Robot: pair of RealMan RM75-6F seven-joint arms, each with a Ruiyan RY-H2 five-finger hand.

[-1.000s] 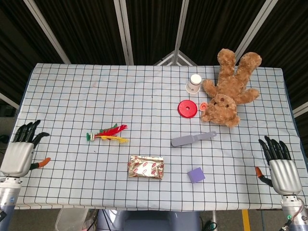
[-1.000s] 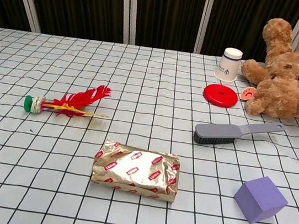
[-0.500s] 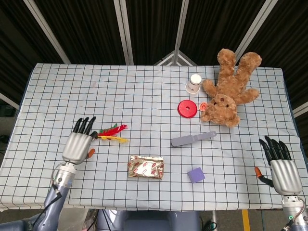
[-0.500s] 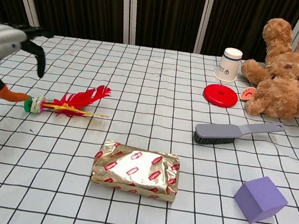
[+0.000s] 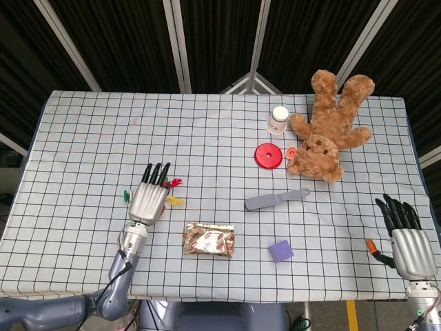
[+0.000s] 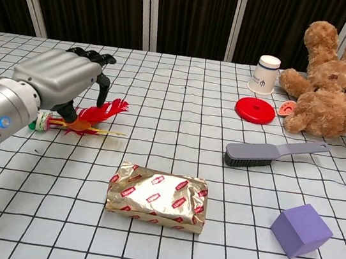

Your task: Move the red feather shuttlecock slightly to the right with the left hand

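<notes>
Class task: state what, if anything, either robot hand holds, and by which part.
Nothing is held. The left hand hovers open above the red feather shuttlecock; the right hand is open at the table's edge.

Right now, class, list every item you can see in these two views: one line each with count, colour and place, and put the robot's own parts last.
Shuttlecock: 1, red feathers with some yellow, green base, left side of table, under the left hand.
Foil packet: 1, gold with red print, front centre.
Brush: 1, grey, right of centre.
Cube: 1, purple, front right.
Disc: 1, red, beside the teddy bear.
Paper cup: 1, white, upside down, far right.
Teddy bear: 1, brown, far right.
Table: 1, white cloth with dark grid.
Left hand: 1, silver with black fingers, over the shuttlecock.
Right hand: 1, silver and black, front right edge, fingers spread.
</notes>
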